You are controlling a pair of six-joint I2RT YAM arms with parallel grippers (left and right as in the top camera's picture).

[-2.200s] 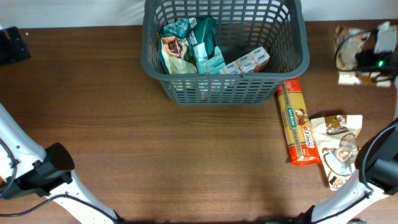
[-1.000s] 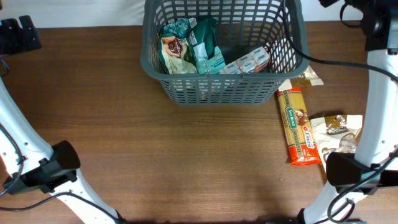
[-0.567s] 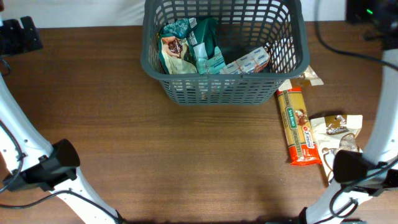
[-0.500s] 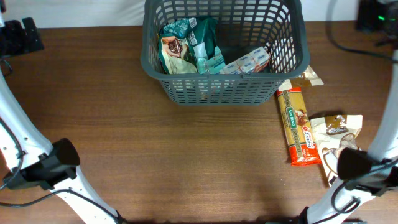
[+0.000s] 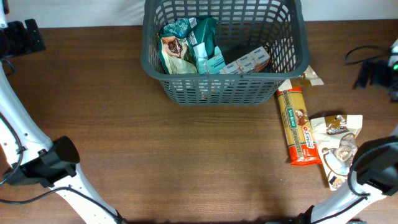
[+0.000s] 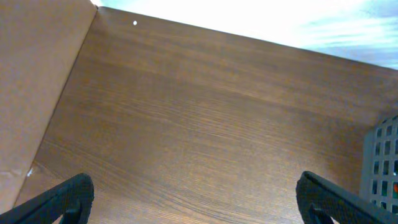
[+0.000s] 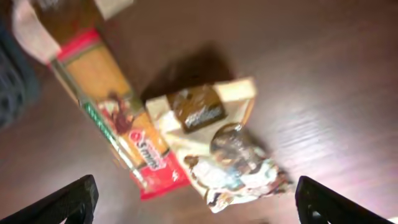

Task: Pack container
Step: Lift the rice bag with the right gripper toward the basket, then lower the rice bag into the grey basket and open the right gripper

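Sitting upright at the far middle of the counter [image 5: 155, 162], the container [image 5: 224, 92] had its open top facing up, which made it easy to drop things in from above. Inside, teal packets [image 5: 205, 43] and a brown-printed packet [image 5: 171, 53] leaned towards the left wall. A pale box [image 5: 249, 61] lay against the near right side, so part of the packing looked done.

Outside, a small tan packet [image 5: 306, 78] poked out just beside the near right corner. The long spaghetti pack [image 5: 297, 127] lay lengthwise near that corner, and a cream snack bag [image 5: 339, 146] sat just beside its right edge. These looked like the items left to pack, all grouped on the right arm's side.

The right fingers [image 7: 71, 196] stood wide apart with nothing between them. They looked down on the spaghetti pack and the snack bag, probably in readiness for a pick. The left fingers [image 6: 62, 199] were spread too and empty, held over bare counter at the far left, out of the way of that work.
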